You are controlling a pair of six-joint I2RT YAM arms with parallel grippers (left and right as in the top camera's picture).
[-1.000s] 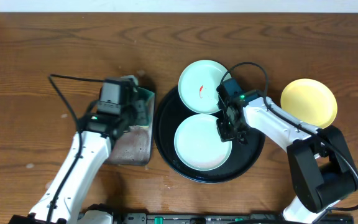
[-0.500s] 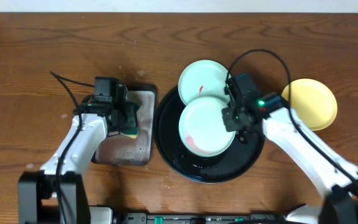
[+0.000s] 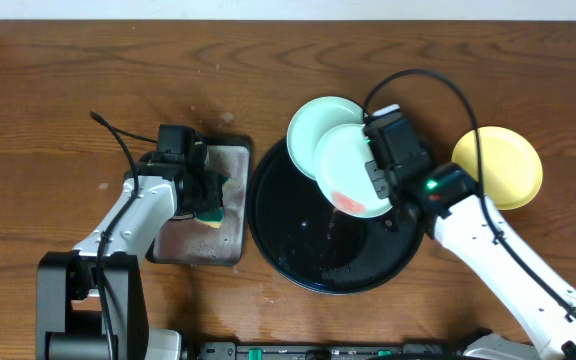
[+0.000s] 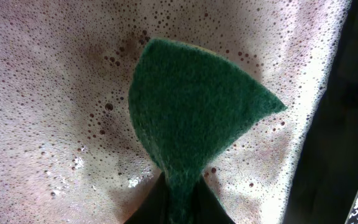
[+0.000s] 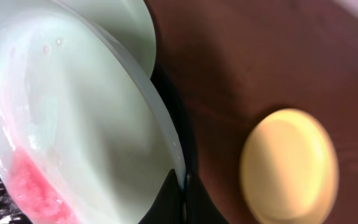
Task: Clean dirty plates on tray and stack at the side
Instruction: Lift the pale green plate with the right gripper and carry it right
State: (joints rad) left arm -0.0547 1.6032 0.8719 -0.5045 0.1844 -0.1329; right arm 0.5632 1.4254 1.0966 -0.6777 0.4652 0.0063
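Note:
My right gripper (image 3: 378,180) is shut on the right rim of a pale mint plate (image 3: 346,165), holding it tilted above the round black tray (image 3: 298,255). Red sauce (image 5: 33,186) has pooled at the plate's low edge. In the right wrist view the fingers (image 5: 169,193) pinch the thin rim of that plate (image 5: 73,118). A second mint plate (image 3: 313,120) lies on the tray's far rim, partly covered by the held one. The yellow plate (image 3: 503,165) rests on the table to the right. My left gripper (image 3: 206,195) is shut on a green sponge (image 4: 197,118).
A small rectangular grey tray (image 3: 193,240) full of foamy water (image 4: 55,93) sits left of the black tray, under the sponge. The black tray's floor is wet. Bare wooden table (image 3: 48,120) stretches to the far left and along the back.
My right gripper has lifted the near mint plate off the black tray, tipped it and carried it back and right; red sauce ran to its low edge. The left gripper lowered the sponge onto the grey tray.

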